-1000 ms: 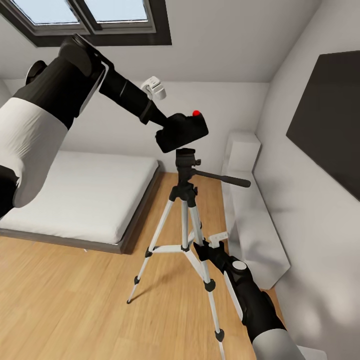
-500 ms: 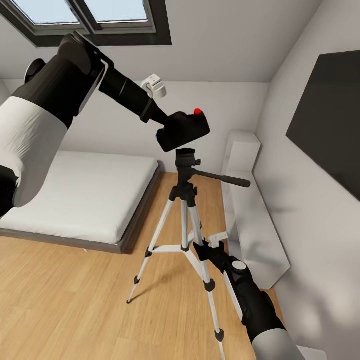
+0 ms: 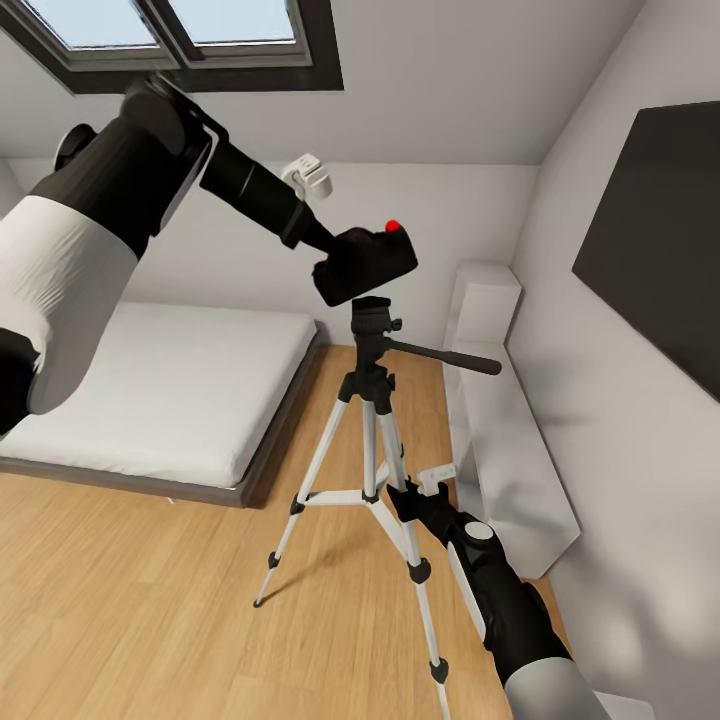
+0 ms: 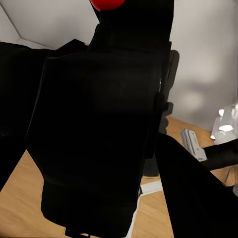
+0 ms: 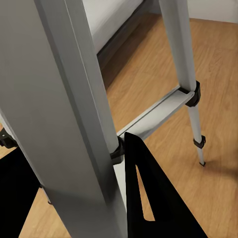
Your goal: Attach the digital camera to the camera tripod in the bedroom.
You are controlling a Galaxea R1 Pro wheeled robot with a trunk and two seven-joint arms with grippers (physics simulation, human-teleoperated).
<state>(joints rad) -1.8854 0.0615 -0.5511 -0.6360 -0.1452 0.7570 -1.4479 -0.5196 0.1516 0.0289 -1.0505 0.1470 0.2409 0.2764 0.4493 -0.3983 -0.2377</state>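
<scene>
The digital camera [image 3: 368, 260], a black box with a red button on top, hangs tilted just above the black head of the camera tripod [image 3: 372, 318], close to touching it. My left gripper [image 3: 328, 252] is shut on the camera's left end; up close the camera [image 4: 94, 134] hides the fingertips. The tripod stands on the wooden floor with silver legs spread and its pan handle [image 3: 450, 358] pointing right. Low down, my right gripper [image 3: 402, 497] is shut around one silver leg [image 5: 74, 114], with a black finger [image 5: 148, 198] on each side.
A grey-framed white bed [image 3: 170, 390] lies to the left of the tripod. A low white cabinet [image 3: 505, 440] runs along the right wall under a black TV [image 3: 660, 240]. A dark-framed skylight [image 3: 200, 35] sits in the sloped ceiling.
The camera rose a hair and settled back above the tripod head. Neither the right arm nor the tripod has moved.
</scene>
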